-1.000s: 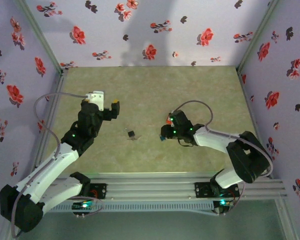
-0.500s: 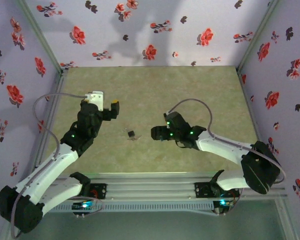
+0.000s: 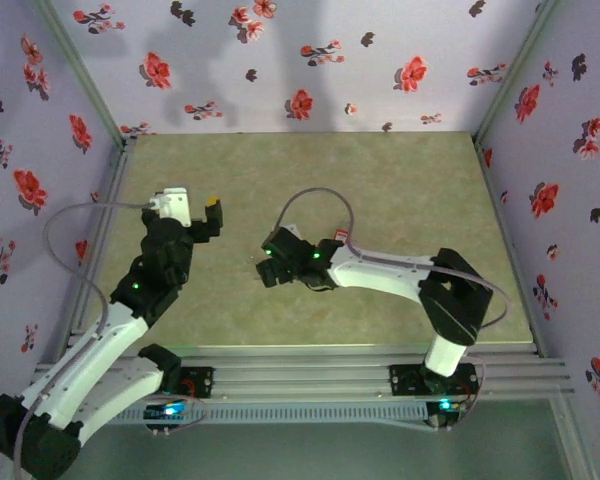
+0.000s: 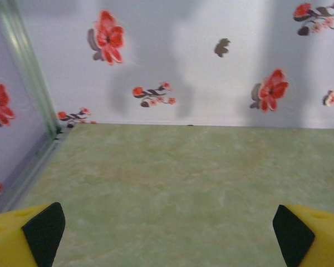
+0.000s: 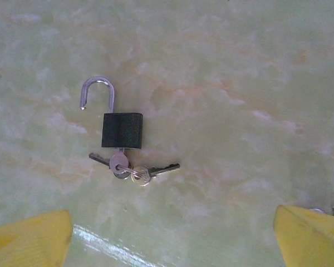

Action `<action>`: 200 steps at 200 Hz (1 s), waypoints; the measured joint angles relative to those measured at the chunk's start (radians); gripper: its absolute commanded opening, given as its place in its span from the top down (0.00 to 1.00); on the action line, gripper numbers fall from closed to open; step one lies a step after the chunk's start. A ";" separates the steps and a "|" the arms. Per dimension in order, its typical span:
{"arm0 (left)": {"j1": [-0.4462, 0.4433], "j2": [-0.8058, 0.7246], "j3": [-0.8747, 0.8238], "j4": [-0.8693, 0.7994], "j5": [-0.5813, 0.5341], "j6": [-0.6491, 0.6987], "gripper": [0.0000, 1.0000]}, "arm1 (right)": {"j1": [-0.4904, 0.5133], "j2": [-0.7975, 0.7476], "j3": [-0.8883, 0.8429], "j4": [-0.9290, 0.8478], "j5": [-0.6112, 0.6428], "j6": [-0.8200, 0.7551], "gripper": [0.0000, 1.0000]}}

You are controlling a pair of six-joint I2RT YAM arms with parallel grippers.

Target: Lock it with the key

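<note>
With left gripper (image 4: 167, 228) and right gripper (image 5: 172, 231) both spread apart, we find the padlock (image 5: 121, 130) centre-left, shackle open, key (image 5: 118, 161) seemingly inserted, nothing locked yet.

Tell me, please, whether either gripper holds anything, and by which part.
Nothing is held: the left gripper and right gripper are open, the padlock lying free on the table.

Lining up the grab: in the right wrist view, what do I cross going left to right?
In order: yellow finger at the left edge → padlock, shackle open → loose key pointing right → yellow finger at the right edge.
</note>
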 measured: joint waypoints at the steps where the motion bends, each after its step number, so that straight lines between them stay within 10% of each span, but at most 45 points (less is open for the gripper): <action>1: 0.000 -0.002 -0.002 0.003 -0.003 0.000 0.00 | 0.001 0.004 0.004 -0.002 0.001 0.001 0.11; 200: 0.000 -0.047 -0.024 0.067 -0.120 0.022 0.00 | 0.019 0.365 0.345 -0.098 -0.003 -0.027 0.39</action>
